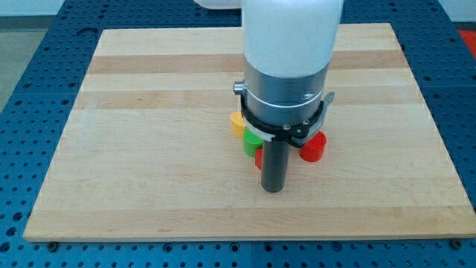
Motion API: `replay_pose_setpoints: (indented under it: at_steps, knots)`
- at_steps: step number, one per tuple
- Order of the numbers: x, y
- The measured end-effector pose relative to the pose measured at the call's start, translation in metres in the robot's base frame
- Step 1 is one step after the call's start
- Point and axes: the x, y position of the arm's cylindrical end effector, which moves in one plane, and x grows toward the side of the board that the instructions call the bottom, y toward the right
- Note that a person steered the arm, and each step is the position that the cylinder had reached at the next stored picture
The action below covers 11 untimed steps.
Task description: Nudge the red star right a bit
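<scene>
Wooden board point(149, 149) under clustered coloured blocks point(313, 147)

Four coloured blocks are showing on the counter point(149, 149), all partly hidden behind the arm: one yellow block point(236, 123), one green block point(251, 143) and two red ones. One red block point(314, 147) is sitting at the cluster's three o'clock side, and a red sliver point(259, 158) is peeking out beside the rod, shape unclear.
</scene>
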Motion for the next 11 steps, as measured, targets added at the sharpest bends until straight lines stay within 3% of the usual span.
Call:
replay_pose_setpoints:
  at_steps: [3, 5, 7, 9, 11]
  knots:
    - [0.000, 0.032]
    - [0.037, 0.019]
    - [0.028, -0.031]
    - [-0.007, -0.023]
    - [-0.007, -0.009]
